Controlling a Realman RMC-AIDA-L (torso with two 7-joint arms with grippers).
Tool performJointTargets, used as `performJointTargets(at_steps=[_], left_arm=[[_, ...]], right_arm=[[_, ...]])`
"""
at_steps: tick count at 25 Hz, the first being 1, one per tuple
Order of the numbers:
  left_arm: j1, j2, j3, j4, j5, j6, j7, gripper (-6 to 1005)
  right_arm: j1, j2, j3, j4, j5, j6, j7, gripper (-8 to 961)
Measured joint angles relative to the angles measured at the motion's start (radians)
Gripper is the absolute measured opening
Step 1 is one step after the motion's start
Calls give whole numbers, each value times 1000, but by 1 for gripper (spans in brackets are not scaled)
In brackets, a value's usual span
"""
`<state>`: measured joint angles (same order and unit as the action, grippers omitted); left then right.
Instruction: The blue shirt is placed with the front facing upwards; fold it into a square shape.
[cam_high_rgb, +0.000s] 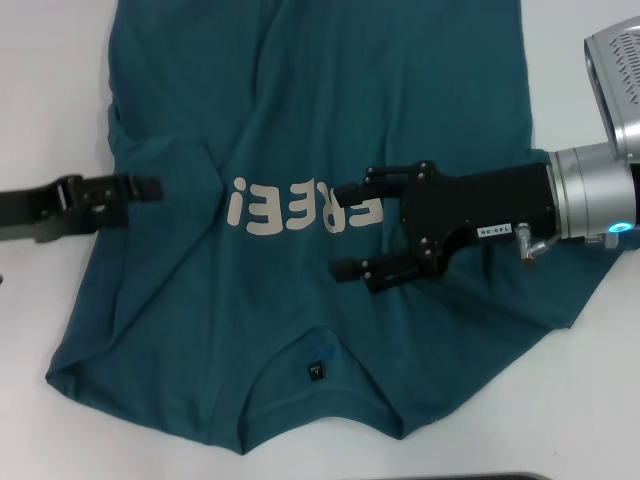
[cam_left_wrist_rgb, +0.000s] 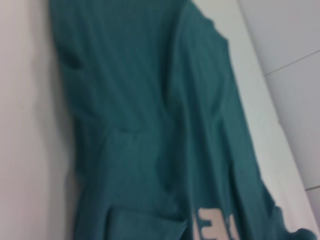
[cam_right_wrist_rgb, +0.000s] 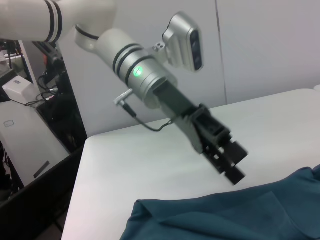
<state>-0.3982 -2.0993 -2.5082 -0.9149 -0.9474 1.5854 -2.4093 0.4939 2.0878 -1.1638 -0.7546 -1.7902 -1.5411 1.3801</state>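
Note:
The blue shirt (cam_high_rgb: 300, 120) lies spread on the white table (cam_high_rgb: 50, 90), front up. Its off-white lettering (cam_high_rgb: 280, 208) is at the middle and the collar with a small black neck tag (cam_high_rgb: 316, 371) is toward the near edge. My right gripper (cam_high_rgb: 348, 229) reaches in from the right and hovers open over the chest lettering, nothing between its fingers. My left gripper (cam_high_rgb: 148, 187) is at the shirt's left edge, above a creased fold, and holds nothing. The right wrist view shows the left gripper (cam_right_wrist_rgb: 236, 163) open just above the shirt's edge (cam_right_wrist_rgb: 225, 215). Teal cloth (cam_left_wrist_rgb: 140, 125) fills part of the left wrist view.
Bare white table (cam_high_rgb: 590, 400) borders the shirt on the left, right and near sides. A dark strip (cam_high_rgb: 490, 476) runs along the table's near edge. Beyond the table's left side stand a wall (cam_right_wrist_rgb: 260, 50) and equipment with cables (cam_right_wrist_rgb: 30, 110).

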Motion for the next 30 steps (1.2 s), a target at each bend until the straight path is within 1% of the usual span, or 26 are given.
performJointTargets(at_steps=[2,4,8,12,17,21,30], left_arm=[[14,-2,-1,-5,19,6,-6,798],[29,-2,-1,-9,30,21,-11,959],[52,7,-8,-12,39,85,-27,959],[63,8,-11,-32,45,127,-51,959],[68,8,-22,-33,93,119,-73,959],[68,1,-32,-28,143,81,-86,959],[63,-11,-30,-24,152,74,-109,958]], right_arm=[[0,-1,0,-3,0,0,14,925],[0,-1,0,-3,0,3,20,925],[1,-3,0,-1,0,8,22,925],[-1,-3,0,0,0,11,22,925],[-6,-3,1,-3,0,12,22,924],[-8,-3,1,-4,0,12,21,924],[-4,-3,11,-6,0,12,17,924]])
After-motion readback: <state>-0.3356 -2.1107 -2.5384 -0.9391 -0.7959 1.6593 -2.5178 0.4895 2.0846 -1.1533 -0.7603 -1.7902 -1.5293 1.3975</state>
